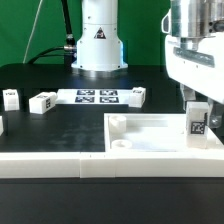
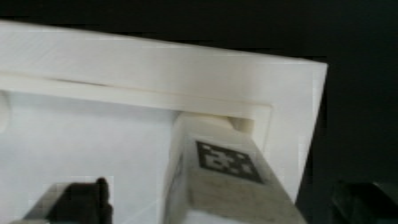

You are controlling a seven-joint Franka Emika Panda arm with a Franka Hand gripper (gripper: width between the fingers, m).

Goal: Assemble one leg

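Ext view: claw (image 1: pixel 198 103) at 3 o'clock, open at leg (image 1: pixel 198 120), upright w/ tag facing cam, inside white tray (image 1: pixel 150 140) near its 3 o'clock corner. Marker board (image 1: pixel 97 96) at 12 on black surface (image 1: pixel 60 125).
Wrist view: leg (image 2: pixel 226 165) betw. fingers (image 2: pixel 80 200), over tray (image 2: pixel 107 130) corner.

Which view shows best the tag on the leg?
The wrist view: the leg fills its lower middle and its tag faces the camera. The exterior view shows the leg small, the tag only tiny.
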